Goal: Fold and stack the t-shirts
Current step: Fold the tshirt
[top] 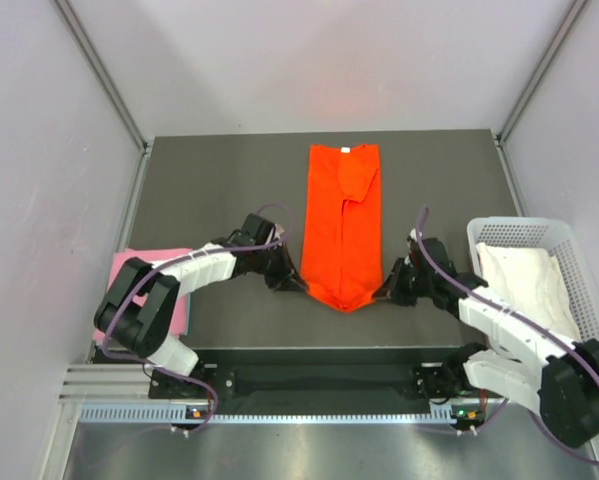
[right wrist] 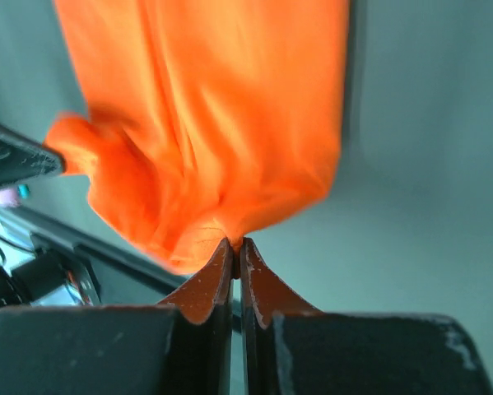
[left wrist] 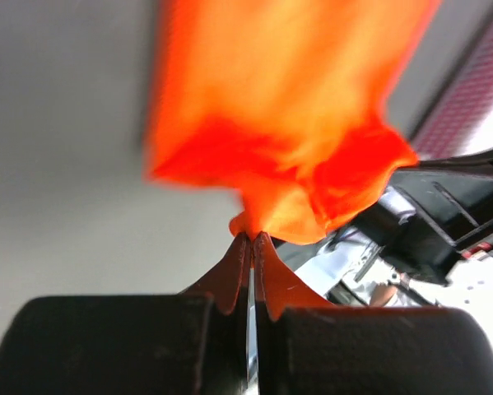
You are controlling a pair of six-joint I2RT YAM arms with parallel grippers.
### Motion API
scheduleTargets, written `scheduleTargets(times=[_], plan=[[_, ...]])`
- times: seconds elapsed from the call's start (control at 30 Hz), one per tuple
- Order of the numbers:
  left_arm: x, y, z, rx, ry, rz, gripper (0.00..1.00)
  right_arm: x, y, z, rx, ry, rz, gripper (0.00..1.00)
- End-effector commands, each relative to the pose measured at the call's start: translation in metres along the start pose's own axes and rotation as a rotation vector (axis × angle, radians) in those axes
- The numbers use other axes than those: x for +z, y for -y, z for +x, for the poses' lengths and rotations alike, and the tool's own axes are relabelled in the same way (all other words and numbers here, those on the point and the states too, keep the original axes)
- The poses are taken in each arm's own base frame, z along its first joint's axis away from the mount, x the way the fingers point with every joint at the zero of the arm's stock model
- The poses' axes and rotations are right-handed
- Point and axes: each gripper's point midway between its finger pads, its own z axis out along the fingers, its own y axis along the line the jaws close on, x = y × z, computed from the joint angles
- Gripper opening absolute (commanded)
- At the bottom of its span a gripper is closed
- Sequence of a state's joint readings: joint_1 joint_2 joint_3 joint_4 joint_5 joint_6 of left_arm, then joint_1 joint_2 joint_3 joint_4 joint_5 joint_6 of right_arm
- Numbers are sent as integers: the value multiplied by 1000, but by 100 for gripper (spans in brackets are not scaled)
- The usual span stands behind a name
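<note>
Left gripper [top: 297, 285] and right gripper [top: 384, 292] grip the orange-red t-shirt [top: 344, 225].
Folded into a long strip, it lies mid-worktop [top: 219, 190], each gripper clamped on a near corner; the pink t-shirt [top: 126, 263] lies left, the white t-shirt [top: 519, 280] in the basket [top: 524, 228].

Dark grey matte table [top: 219, 180] sits boxed in by plain pale walls [top: 329, 60] at 9, 12 and 3 o'clock, with silver corner struts [top: 102, 75] at 10 and 2 o'clock, a slotted aluminium rail [top: 309, 412] at 6 o'clock, and even, diffuse light.
</note>
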State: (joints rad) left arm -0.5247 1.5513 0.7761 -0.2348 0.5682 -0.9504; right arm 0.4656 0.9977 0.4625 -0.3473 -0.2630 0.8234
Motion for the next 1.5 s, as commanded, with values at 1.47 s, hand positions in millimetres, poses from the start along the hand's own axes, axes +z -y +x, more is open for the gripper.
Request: scheduleTargets(times=[1.47], plan=[[21,95,-276,-82,207,295,0,76,-22,-268,18,-34,-44,4]])
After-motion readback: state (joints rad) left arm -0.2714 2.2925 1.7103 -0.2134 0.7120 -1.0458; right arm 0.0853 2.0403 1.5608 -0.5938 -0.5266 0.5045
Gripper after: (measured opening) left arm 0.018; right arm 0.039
